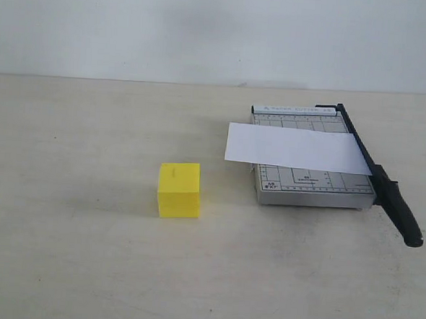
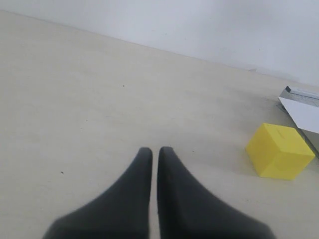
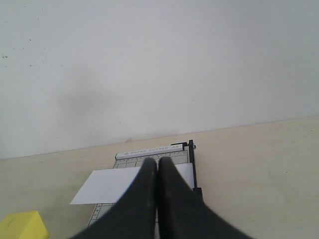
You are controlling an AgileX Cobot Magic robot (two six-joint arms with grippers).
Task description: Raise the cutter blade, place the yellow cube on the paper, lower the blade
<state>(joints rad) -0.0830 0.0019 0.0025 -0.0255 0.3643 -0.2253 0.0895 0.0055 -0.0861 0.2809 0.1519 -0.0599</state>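
**Both pairs of fingers closed and empty, cube standing on the counter beside the cutter**

The yellow cube (image 1: 178,190) is sitting flat on the pale counter (image 1: 70,252), to the left of the grey ruled cutter base (image 1: 312,187) and clearly apart from it. Nothing is touching the cube.

The paper (image 1: 297,148) is lying across the base as a white strip. Its left end is hanging past the base's left edge, and its right end is reaching the blade line. Whether that end is tucked under the blade cannot be told.

The cutter blade (image 1: 384,183) is lying down along the right edge of the base. Its thick black handle is sticking out past the near corner, over the counter.

The left fingers (image 2: 140,174) are pressing together, with only a hairline seam showing between them, and they are holding nothing. They are pointing over bare counter, and the cube is showing off to their right, well clear of the tips.

The right fingers (image 3: 147,181) are likewise closing tip to tip and gripping nothing. They are pointing toward the cutter base and the paper, with the white wall (image 1: 206,29) rising behind.
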